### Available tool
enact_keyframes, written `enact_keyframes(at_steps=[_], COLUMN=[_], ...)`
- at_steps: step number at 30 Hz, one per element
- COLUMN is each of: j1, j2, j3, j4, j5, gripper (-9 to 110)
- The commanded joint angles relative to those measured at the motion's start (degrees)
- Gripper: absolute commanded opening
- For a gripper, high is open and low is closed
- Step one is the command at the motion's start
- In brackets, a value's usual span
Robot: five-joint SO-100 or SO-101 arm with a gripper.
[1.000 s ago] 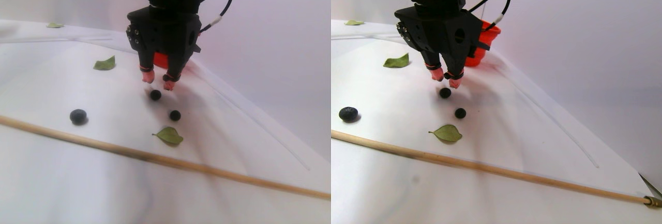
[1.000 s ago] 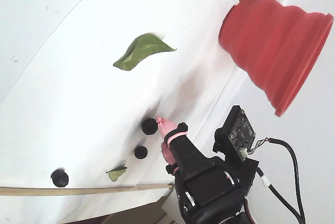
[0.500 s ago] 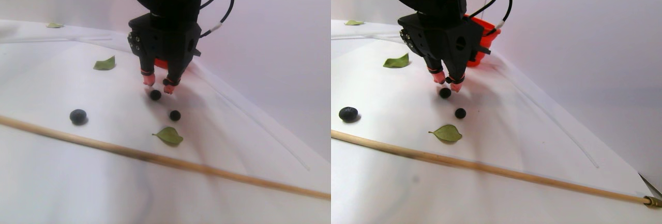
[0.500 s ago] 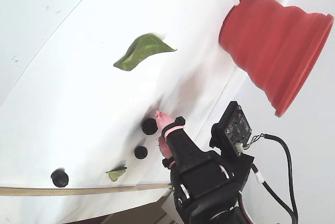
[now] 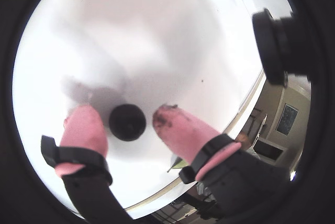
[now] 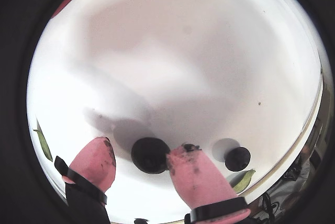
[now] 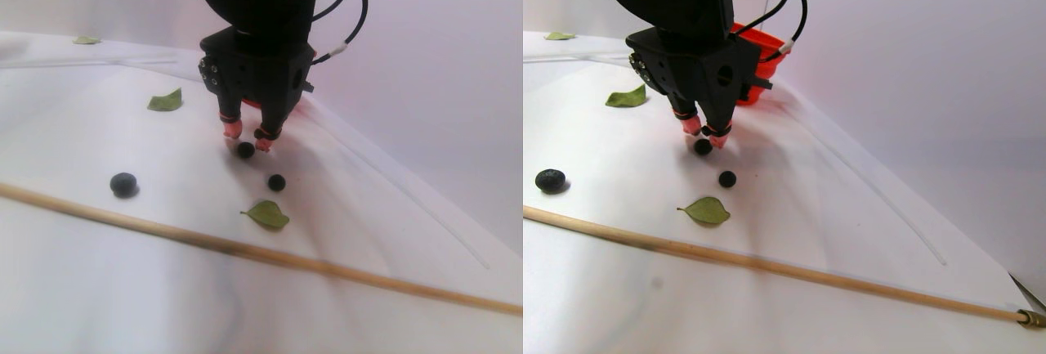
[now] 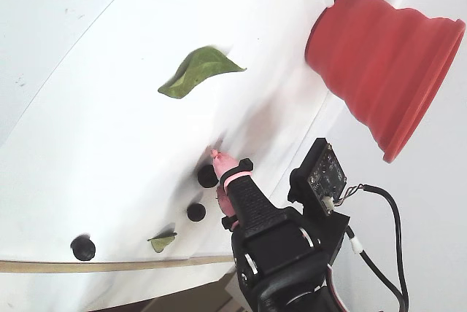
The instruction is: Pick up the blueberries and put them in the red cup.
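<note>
Pink rubbery fingertips (image 5: 84,127) on the end effector (image 5: 127,123) are straddling one berry (image 5: 127,122) right now, spread with a gap on each side in one wrist view, though in the other the berry meets the right fingertip with a gap only on the left, so nothing is pinched yet; the berry sits on the white table (image 8: 95,108) between them. In the stereo pair view the end effector (image 7: 245,140) is down at table level over that berry (image 7: 245,150), with a second berry (image 7: 277,182) just in front of it and a third, bigger one (image 7: 123,183) well off to the left near the wooden stick (image 7: 270,256). So I count three berries on the table and can't find a fourth anywhere; whether one is in the cup already I can't tell, since no view looks inside it. The red cup (image 8: 383,57) stands at the far side of the table, behind the arm in the stereo pair view and to the upper right in the fixed view, well apart from the berries. My read: the grasp on this one is about to happen, and then it's lift, carry, drop, and repeat for the other two, so most of the job is left. A few green leaves (image 8: 198,70) are lying around as distractors. No brands, labels or readable writing anywhere that I can make out.
</note>
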Motion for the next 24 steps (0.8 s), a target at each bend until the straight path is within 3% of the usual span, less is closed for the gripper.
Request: enact_keyframes(at_steps=[1,24], j1=[0.4,0.8], j2=[0.3,-4.0], j3=[1.0,2.7], j4=[-1.1,-5.6], j5=[0.6,-1.5], gripper=[19,19])
